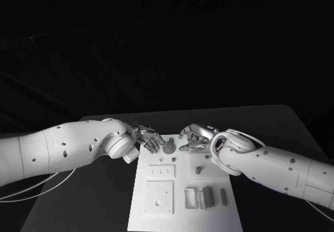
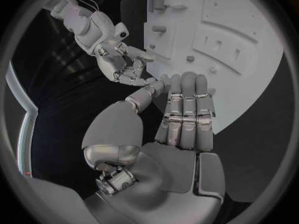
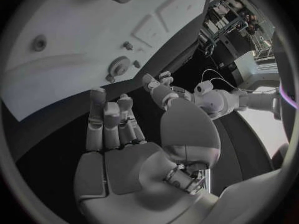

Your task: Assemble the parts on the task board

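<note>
While both hands sit at the far end of the white rectangular task board [image 1: 182,193], nothing is held by either.

Left to right:
- Left silver hand [image 1: 148,140]: over the board's far-left corner. Left wrist view shows the fingers [image 2: 187,109] straight and side by side, thumb out to one side, palm empty.
- Between the hands: a grey round part [image 1: 170,146] lies flat at the board's far end, close to the left hand's fingertips. Contact: cannot tell. A small dark part [image 1: 174,158] lies just nearer than it.
- Right silver hand [image 1: 195,135]: over the far-right corner. Right wrist view shows the fingers [image 3: 109,124] extended and loosely together, thumb apart, nothing in the palm. In the head view it looks a bit curled, but no part is visible in it.

Board, nearer section:
- Left column: small raised white rectangular plate [image 1: 160,171], and a larger white square plate [image 1: 158,196] nearer still.
- Middle: small grey peg [image 1: 198,170], seemingly on its own.
- Near right: cluster of grey and white upright bar-shaped parts [image 1: 203,197], side by side.

Progress, my judgement: early to mid. The round part looks seated. The peg, the small dark part and the bar cluster look like they are waiting to be placed, though seated or loose is not clear from here. Most of the assembly seems left.
</note>
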Robot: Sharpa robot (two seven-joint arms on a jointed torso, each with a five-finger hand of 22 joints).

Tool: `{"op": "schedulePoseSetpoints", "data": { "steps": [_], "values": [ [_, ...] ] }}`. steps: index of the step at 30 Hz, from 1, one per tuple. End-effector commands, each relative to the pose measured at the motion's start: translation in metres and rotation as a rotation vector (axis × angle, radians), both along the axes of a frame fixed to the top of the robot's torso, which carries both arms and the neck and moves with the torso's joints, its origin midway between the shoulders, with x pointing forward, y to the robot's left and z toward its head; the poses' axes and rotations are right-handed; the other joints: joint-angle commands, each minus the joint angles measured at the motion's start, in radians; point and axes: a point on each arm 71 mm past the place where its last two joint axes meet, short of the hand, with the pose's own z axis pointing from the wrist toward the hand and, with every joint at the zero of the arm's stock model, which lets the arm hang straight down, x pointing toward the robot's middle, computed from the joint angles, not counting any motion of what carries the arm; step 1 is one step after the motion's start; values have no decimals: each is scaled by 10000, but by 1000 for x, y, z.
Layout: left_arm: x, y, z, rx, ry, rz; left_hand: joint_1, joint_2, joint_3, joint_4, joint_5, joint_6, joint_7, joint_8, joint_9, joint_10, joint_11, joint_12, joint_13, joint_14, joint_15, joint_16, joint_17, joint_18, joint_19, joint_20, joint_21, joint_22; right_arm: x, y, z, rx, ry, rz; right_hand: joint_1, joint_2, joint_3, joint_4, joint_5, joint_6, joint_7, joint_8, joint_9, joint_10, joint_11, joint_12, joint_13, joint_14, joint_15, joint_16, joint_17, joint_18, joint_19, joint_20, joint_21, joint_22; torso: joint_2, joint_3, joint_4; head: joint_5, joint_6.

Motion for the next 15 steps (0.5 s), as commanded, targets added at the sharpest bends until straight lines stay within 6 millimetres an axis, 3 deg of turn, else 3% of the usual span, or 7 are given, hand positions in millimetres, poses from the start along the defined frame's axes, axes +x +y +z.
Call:
{"op": "schedulePoseSetpoints", "data": {
  "steps": [1, 7, 11, 15],
  "values": [
    [0, 2, 0, 548, -145, 166, -107, -59, 34, -10, 479, 683, -581, 44, 997, 105, -36, 116, 112, 56, -66, 171, 43, 151, 110, -33, 87, 124, 8, -11, 10, 652, 2, -429, 107, -10, -78, -14, 29, -289, 325, 10, 13, -56, 22, 85, 13, -18, 43, 39, 18, 136, -82, -6, -54, 181, -9, 25, -19, 33, -16],
    [-4, 4, -3, 1127, -284, -56, -315, -256, 15, 2, 1348, 892, -684, 63, 1262, 191, -138, 391, 377, 106, -150, 573, 118, 163, 246, -116, 234, 408, 26, -40, 21, 1340, 50, -1474, 130, 63, -125, -23, 24, -235, 312, 64, 36, -45, 10, 153, 10, -7, 33, 82, 28, 136, -59, 1, -30, 190, -21, 2, -1, 29, -27],
    [-8, 5, -6, 1615, -476, -239, -349, -331, 27, 7, 1520, 962, -714, 50, 1371, 203, -171, 507, 484, 109, -179, 738, 132, 168, 293, -146, 285, 527, 36, -57, 31, 1475, -194, -1924, 146, 107, -149, -39, 24, -213, 303, 88, 45, -36, 1, 182, 3, 2, 24, 99, 29, 136, -46, -2, -18, 193, -55, 34, 4, 51, -90],
    [-13, 5, -11, 2071, -623, -381, -463, -477, -46, 51, 1457, 1172, -823, 107, 1559, 330, -281, 778, 673, 234, -275, 1101, 188, 194, 487, -232, 455, 744, 45, -71, 45, 1663, -393, -2285, 153, 116, -157, -49, 25, -207, 301, 95, 47, -35, -2, 189, -1, 3, 21, 102, 29, 136, -44, -3, -15, 193, -107, 50, 2, 57, -181]
  ]
}}
